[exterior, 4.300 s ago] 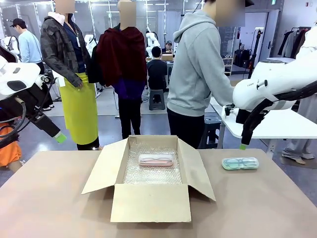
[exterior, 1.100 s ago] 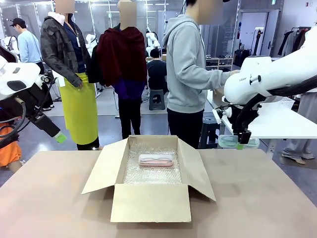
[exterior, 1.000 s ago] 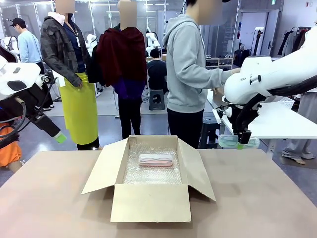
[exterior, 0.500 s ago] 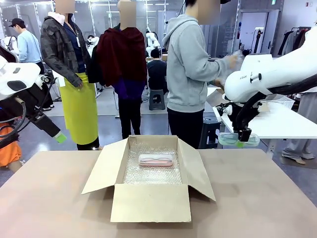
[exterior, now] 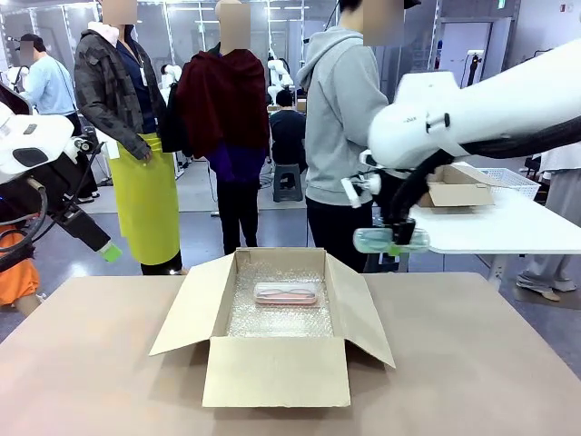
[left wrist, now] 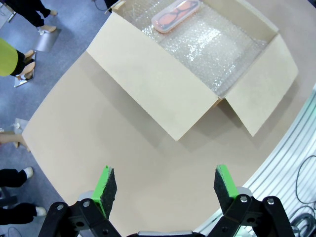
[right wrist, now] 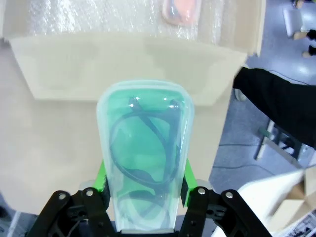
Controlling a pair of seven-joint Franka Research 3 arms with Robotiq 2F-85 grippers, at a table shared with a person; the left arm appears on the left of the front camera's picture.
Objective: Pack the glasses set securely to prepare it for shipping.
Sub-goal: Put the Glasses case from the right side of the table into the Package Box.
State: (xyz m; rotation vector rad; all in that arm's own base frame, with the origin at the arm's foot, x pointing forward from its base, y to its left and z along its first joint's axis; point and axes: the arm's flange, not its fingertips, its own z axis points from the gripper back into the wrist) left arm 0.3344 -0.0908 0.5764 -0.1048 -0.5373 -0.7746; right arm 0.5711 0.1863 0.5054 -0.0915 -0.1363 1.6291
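Note:
A pale pink glasses case lies on bubble wrap at the back of the open cardboard box. The mint-green case, with dark glasses inside, hangs in the air above the box's right flap, and my right gripper is shut on it. Off the table's left side, my left gripper stands open with nothing between its fingers, high up, with bare table short of the box in its wrist view.
The box sits mid-table with all flaps spread open. A person in a grey hoodie stands behind the table at the far side, and other people stand farther back. A white side table with a small box is at the right.
My right gripper has lifted the mint-green case off the table's right side and carried it left and up, toward the box. The left arm has not moved.

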